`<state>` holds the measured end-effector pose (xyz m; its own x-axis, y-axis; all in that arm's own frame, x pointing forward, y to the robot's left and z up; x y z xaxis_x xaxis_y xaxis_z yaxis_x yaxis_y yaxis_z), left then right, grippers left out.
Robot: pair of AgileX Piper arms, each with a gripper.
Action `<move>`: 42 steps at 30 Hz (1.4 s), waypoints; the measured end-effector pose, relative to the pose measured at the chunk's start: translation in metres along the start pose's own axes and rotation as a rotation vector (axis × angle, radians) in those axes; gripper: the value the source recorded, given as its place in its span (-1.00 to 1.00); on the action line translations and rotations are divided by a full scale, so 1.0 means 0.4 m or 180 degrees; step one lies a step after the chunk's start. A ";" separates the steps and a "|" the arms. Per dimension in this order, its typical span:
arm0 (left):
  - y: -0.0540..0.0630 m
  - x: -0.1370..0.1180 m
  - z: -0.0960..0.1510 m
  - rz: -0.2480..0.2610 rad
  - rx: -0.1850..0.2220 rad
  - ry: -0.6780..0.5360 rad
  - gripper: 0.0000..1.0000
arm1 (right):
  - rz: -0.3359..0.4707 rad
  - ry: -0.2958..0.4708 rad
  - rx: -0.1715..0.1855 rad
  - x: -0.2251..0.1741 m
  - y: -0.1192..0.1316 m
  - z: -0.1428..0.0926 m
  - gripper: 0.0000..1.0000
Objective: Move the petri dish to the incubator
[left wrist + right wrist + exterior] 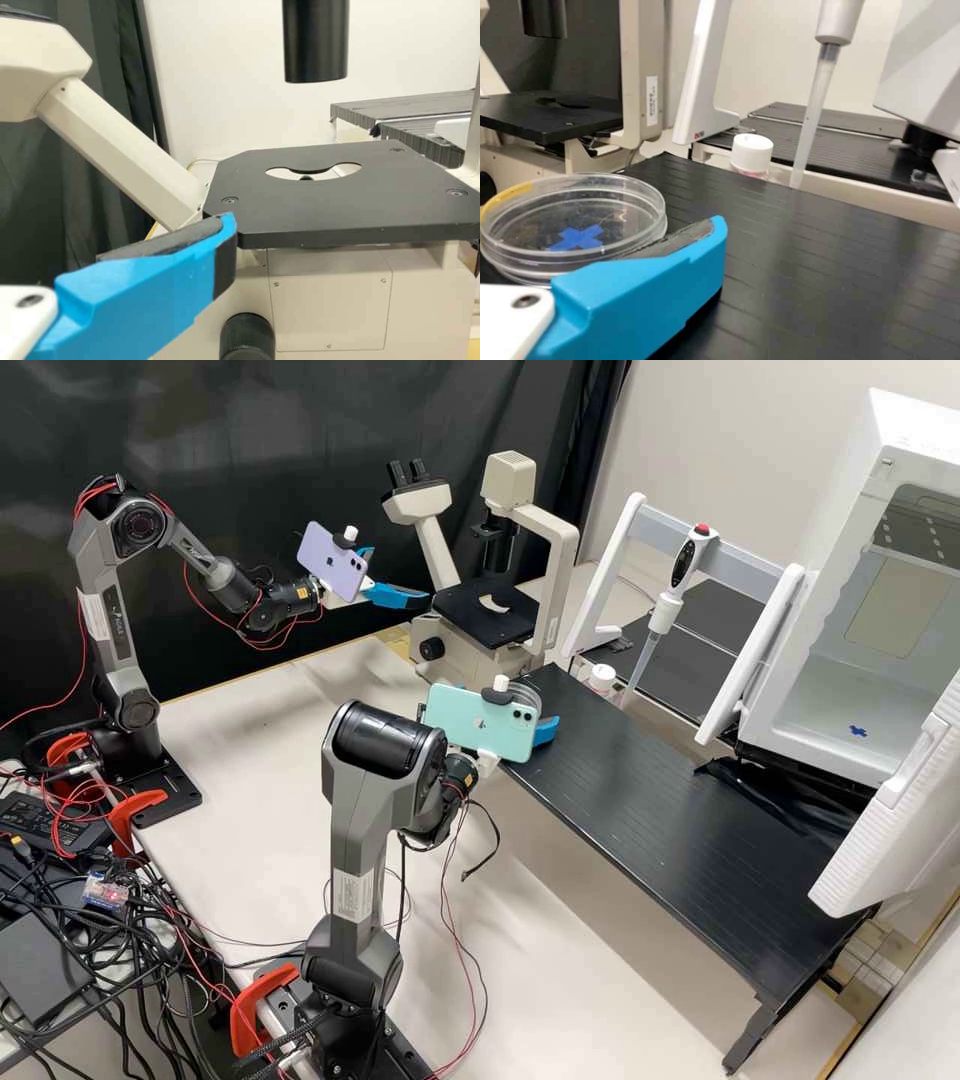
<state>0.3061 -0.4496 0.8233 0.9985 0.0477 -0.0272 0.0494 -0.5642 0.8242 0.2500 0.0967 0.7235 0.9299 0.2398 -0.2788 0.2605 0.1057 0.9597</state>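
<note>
A petri dish [615, 199] lies level at the near end of a slatted black table [650, 790], a blue cross [576, 238] showing through its clear plastic. Beside it, the right gripper [545, 731] holds its blue fingers closed, the dish next to the inner face of one; whether they touch it cannot be told.

Across the work area, the left gripper [400, 575] hangs by the black stage [465, 610] of a cream microscope [560, 550], its fingers spread with nothing between them. A purple phone [335, 570] and a mint green one [480, 722] ride on the two arms.

The black table is raised over a broad pale tabletop [230, 730], its dark slats catching a soft sheen. Beyond its long edge, a white stand [600, 580] bears an upright pipette [655, 622], near a white-capped bottle [751, 151]. At the black table's far end is a white incubator [835, 600], door [890, 820] swung open and a second blue cross [858, 730] on its floor.

A black curtain [250, 420] hangs behind the arms, meeting a plain pale wall [750, 420]; tangled cables [110, 960] crowd the corner beside the pale tabletop.
</note>
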 end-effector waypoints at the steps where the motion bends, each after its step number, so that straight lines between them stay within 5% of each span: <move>1: 0.000 0.000 0.000 0.0000 0.0000 0.0000 1.00 | -0.0014 0.0007 0.0004 0.002 -0.002 0.000 -1.00; 42: 0.000 0.000 0.000 0.0000 0.0000 0.0000 1.00 | -0.0064 0.0028 0.0083 0.000 0.003 0.009 -1.00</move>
<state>0.3061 -0.4496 0.8233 0.9985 0.0477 -0.0272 0.0494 -0.5642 0.8242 0.2511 0.0932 0.7247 0.9221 0.2464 -0.2984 0.2860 0.0853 0.9544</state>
